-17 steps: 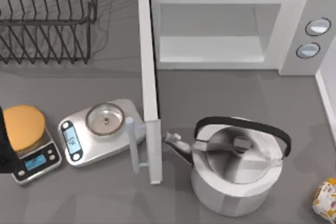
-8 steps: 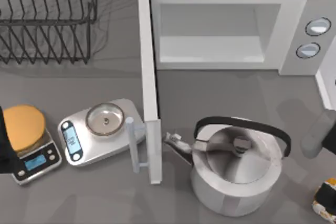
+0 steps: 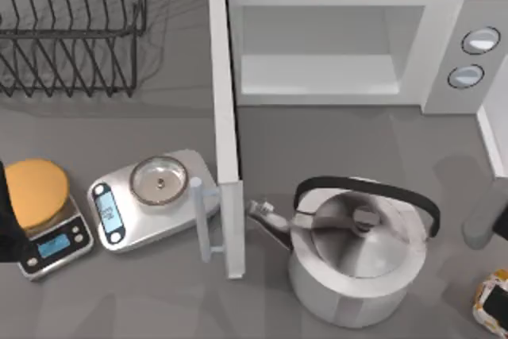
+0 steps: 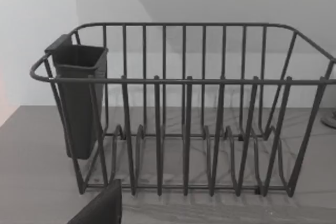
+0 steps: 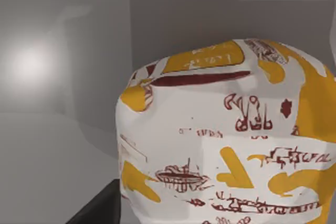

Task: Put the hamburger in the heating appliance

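Lower right: the right gripper, grip state unclear, looms over the small cream-and-yellow wrapped hamburger; the tall steel kettle could block its path to the open white boxy microwave.

Glossy steel kettle (mirror-bright), matt white microwave, paper-wrapped hamburger.

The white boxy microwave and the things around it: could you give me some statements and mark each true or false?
1. The white boxy microwave has its hinged door swung open. True.
2. The small cream-and-yellow wrapped hamburger lies inside the microwave. False: it sits on the table near the right edge.
3. The steel kettle with black handle stands in front of the microwave. True.
4. The smooth orange dome rests on the kettle. False: it rests on a small scale at the left.
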`<act>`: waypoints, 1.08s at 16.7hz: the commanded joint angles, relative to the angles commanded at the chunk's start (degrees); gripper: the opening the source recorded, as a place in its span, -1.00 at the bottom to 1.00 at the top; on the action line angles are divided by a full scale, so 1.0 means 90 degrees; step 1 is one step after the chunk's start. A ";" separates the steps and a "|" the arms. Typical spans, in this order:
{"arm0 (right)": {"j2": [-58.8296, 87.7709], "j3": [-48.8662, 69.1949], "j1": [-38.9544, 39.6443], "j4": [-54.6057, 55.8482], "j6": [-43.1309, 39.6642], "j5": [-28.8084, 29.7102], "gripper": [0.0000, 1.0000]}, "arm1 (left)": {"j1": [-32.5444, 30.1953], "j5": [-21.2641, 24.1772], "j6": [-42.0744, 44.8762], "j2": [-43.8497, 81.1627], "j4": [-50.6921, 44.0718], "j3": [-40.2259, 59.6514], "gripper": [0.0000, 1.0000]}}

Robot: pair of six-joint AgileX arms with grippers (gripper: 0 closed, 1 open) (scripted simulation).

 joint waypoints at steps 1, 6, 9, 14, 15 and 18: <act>0.0123 -0.0175 -0.0095 0.0305 -0.0101 -0.0002 1.00 | 0.0000 0.0000 0.0000 0.0000 0.0000 0.0000 1.00; 0.0714 -0.0845 -0.0040 0.1586 -0.0055 -0.0008 1.00 | 0.0000 0.0000 0.0000 0.0000 0.0000 0.0000 1.00; 0.0926 -0.0812 0.0343 0.1764 0.0323 -0.0011 1.00 | 0.0000 0.0000 0.0000 0.0000 0.0000 0.0000 1.00; 0.0994 -0.0741 0.0503 0.1758 0.0484 -0.0008 1.00 | 0.0000 0.0000 0.0000 0.0000 0.0000 0.0000 1.00; 0.0994 -0.0741 0.0503 0.1758 0.0484 -0.0008 1.00 | 0.0000 0.0000 0.0000 0.0000 0.0000 0.0000 1.00; 0.0994 -0.0741 0.0503 0.1758 0.0484 -0.0008 0.55 | 0.0000 0.0000 0.0000 0.0000 0.0000 0.0000 1.00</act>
